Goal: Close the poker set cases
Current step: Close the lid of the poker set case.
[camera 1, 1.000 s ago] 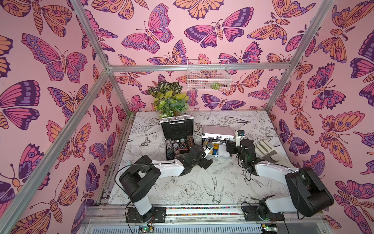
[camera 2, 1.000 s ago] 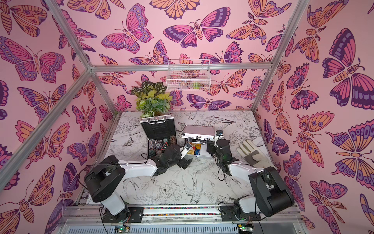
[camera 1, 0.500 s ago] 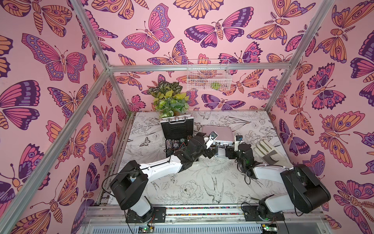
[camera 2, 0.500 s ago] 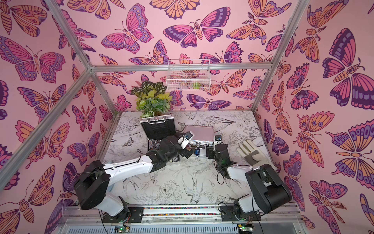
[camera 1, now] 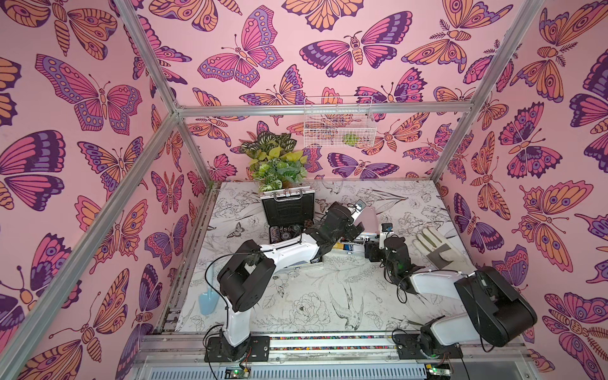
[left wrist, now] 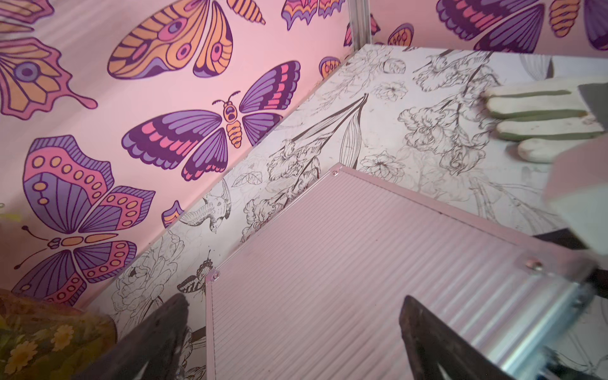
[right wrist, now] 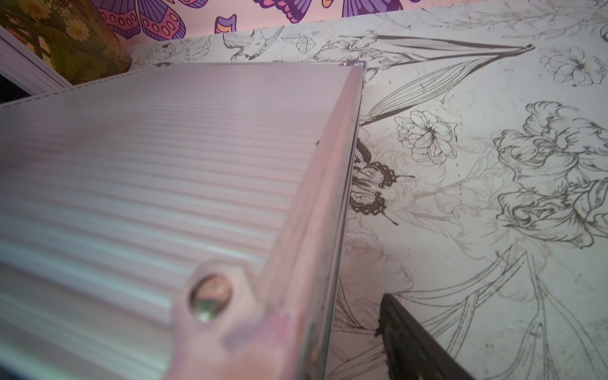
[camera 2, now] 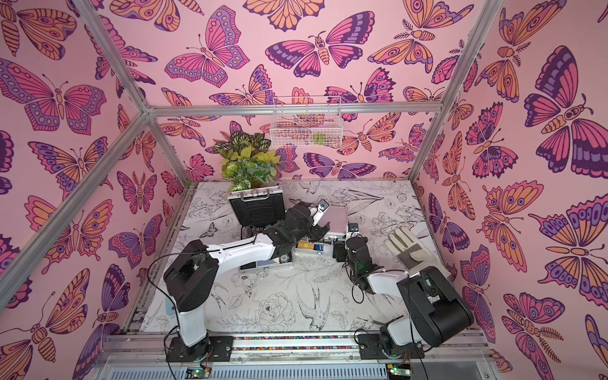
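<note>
Two poker set cases stand on the table. The left case (camera 1: 285, 210) is open, its black-lined lid upright, with chips in its base (camera 1: 279, 234). The right case's ribbed silver lid (camera 1: 370, 215) (camera 2: 336, 214) leans partway down over its base (camera 1: 342, 247) of cards. My left gripper (camera 1: 357, 227) (left wrist: 296, 332) reaches across, open, its fingers (left wrist: 158, 332) spread over the lid's (left wrist: 329, 263) outer face. My right gripper (camera 1: 371, 251) (camera 2: 339, 253) is at the case's near right corner, open. The lid corner (right wrist: 210, 296) hides one finger. The other finger (right wrist: 411, 339) stands clear of the lid's edge.
A white work glove (camera 1: 434, 246) (left wrist: 539, 112) lies to the right of the cases. A potted plant (camera 1: 276, 161) stands behind the left case, to the left of a wire basket (camera 1: 339, 121) on the back wall. A blue scoop (camera 1: 207, 300) lies at the front left.
My left arm has stretched from the front of the left case over to the right case's lid. That lid has tipped further down. The right gripper has barely moved.
</note>
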Controlling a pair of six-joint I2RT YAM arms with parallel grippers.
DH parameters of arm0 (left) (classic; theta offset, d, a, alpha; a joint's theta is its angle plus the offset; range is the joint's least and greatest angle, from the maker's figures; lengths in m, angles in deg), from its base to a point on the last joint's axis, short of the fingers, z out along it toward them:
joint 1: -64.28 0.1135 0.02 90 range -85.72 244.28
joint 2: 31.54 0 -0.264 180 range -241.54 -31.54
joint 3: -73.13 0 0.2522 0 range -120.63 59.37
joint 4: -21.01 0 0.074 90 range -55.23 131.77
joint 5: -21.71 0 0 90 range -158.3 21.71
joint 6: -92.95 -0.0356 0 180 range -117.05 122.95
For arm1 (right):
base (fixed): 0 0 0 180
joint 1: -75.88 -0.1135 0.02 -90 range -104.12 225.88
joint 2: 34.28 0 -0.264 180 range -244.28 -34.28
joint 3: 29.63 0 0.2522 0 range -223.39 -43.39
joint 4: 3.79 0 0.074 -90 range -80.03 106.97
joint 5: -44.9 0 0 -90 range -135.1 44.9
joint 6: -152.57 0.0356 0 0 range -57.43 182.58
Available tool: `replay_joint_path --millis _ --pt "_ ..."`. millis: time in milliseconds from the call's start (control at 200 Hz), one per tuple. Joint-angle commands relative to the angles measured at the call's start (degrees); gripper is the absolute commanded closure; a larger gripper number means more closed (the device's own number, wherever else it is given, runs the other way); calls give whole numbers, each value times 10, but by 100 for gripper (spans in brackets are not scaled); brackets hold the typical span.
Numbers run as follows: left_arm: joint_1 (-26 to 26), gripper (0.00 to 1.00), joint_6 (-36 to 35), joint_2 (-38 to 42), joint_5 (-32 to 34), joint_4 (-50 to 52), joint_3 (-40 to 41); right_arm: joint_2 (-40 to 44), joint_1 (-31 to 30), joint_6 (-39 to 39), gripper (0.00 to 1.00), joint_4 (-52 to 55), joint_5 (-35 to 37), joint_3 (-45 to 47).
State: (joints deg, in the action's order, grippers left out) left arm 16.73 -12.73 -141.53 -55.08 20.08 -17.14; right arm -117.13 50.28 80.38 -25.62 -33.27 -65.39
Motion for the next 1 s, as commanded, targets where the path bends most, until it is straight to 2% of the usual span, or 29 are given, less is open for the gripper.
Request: replay_joint_path --millis 0,536,996 --pt "9 0 -4 -20 13 27 -24 5 -8 17 23 -26 20 7" --pt "28 0 43 -93 -4 57 -39 41 -38 43 23 16 89 32" --pt "35 0 72 -121 -7 66 -28 88 -56 34 23 87 63 27"
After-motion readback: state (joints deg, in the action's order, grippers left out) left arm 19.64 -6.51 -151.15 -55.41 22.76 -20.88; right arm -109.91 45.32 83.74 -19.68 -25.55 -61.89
